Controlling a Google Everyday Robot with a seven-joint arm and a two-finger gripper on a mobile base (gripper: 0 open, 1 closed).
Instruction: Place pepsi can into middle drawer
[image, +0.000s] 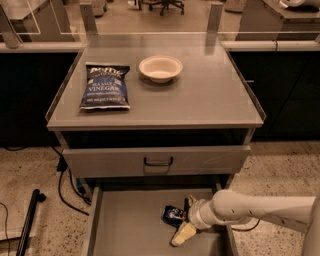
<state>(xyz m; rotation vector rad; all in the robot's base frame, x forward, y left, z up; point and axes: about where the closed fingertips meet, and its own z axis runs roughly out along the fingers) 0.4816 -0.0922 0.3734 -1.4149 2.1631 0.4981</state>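
Counts first: one pepsi can (173, 214), one gripper (181, 222), one white arm (260, 210), one blue chip bag (105, 86), one pale bowl (160, 68), and two drawers on one grey cabinet. The upper drawer front (210, 161) with its dark loop handle is closed. The middle drawer (125, 225) below it is pulled out, showing a plain flat floor.

The arm comes in from three o'clock and the gripper sits low inside the middle drawer, toward its right half. The pepsi can is on its side on the drawer floor, at about ten o'clock from the gripper and right up against it. The gripper is open and has let go of the can.

On the cabinet top (215, 95) the chip bag lies flat at nine o'clock from the bowl, the two near each other but apart
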